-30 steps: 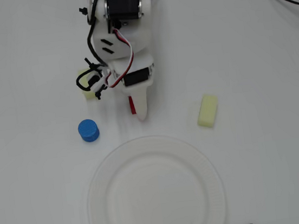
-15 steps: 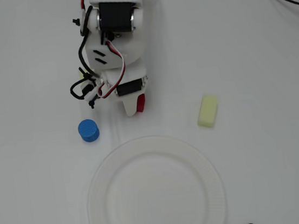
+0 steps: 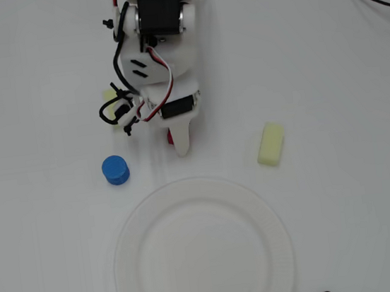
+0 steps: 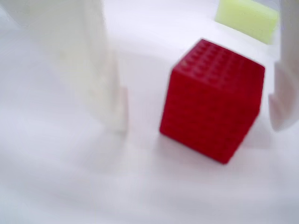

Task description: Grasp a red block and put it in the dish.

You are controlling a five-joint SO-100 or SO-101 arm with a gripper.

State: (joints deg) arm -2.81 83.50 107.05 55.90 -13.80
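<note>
The gripper (image 4: 198,119) stands low over the table with its jaws apart, straddling the red block (image 4: 212,100) — in the wrist view one white finger (image 4: 93,70) comes down on the left with a clear gap to the cube, and the other finger (image 4: 282,95) shows at the right edge, just beside the cube's right face, though whether it touches I cannot tell. The block sits flat on the table, not lifted. In the overhead view only a sliver of the red block (image 3: 170,138) peeps out at the left of the gripper (image 3: 180,144), which points toward the dish (image 3: 128,268); the dish lies nearer the bottom of that view, close to the gripper tip and with nothing on it. A blue cylinder (image 3: 115,170) stands to the left of the gripper, and a pale yellow block (image 3: 271,144) lies well off to the right; another yellowish piece (image 3: 109,99) is half hidden behind the arm's cables. As I judge it, the approach is done and the jaws are in place, but the grasp itself is not yet made — closing, lifting, carrying the short way to the dish and letting go all remain.
</note>
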